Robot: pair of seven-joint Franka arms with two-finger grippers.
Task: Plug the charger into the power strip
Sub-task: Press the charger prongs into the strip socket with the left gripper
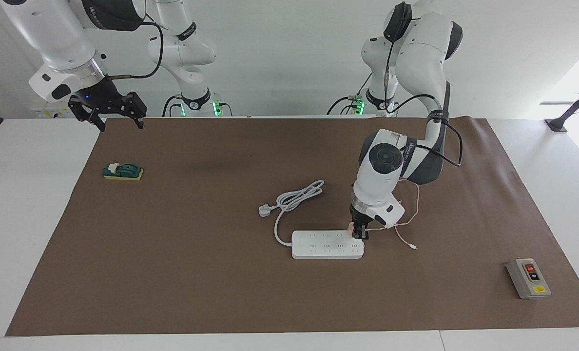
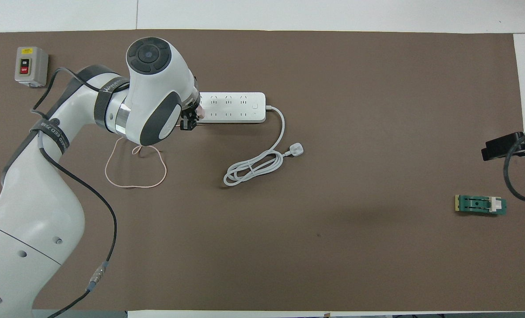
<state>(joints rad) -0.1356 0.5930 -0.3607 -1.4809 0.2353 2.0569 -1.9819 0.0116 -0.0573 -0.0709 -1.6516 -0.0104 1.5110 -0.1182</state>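
On brown paper mat (image 1: 221, 273), left tool (image 1: 359, 233) pinching pink cube charger (image 1: 351, 227), right tool (image 1: 119, 119) spread.

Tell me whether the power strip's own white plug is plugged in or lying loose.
Loose: the white plug lies bare on the brown mat, its cord coiled beside it, nearer the robots than the power strip.

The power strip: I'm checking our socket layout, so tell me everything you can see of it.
The power strip is a long, flat, white plastic-looking bar with rounded corners and two rows of outlets, lying flat on the brown mat. Its thick white cord loops toward the robots and ends in an unplugged white plug. The left gripper holds the charger at the strip's end.
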